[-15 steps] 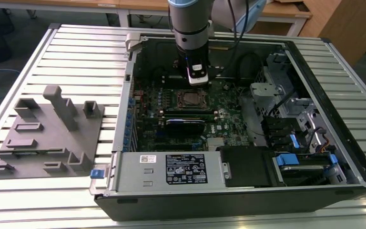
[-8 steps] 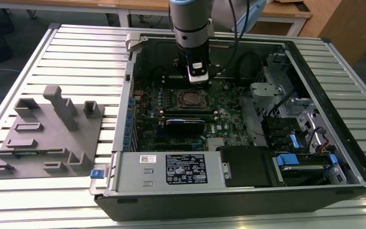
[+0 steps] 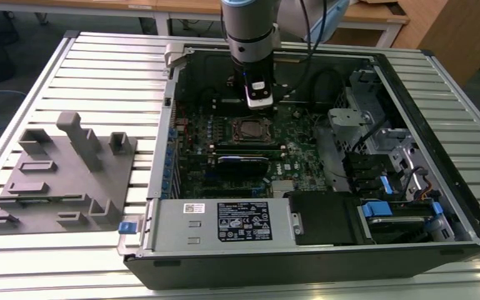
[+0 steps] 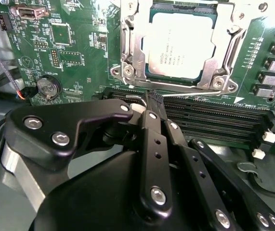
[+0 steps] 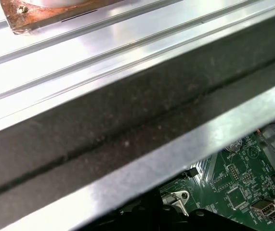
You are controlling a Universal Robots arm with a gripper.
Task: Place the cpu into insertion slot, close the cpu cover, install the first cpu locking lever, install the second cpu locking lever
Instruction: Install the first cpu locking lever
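Gripper (image 4: 154, 96) clenched, fingers pressed together (tips just beside thin lever wire (image 4: 195, 87); contact cannot be told); cpu (image 4: 178, 43) seated in insertion slot (image 4: 176, 80), silver top up; cpu cover (image 4: 132, 45) lying flat around it, window framing chip; green motherboard (image 4: 74, 48) around socket; black memory slots (image 4: 214, 120) between socket and gripper; coin battery (image 4: 48, 86) near; in exterior view, arm upright inside open computer case (image 3: 407, 94); grey power-supply box (image 3: 223, 222) at case's near edge; grey fixture block (image 3: 65, 175) on slatted table (image 3: 98, 56), toward exterior view's left.
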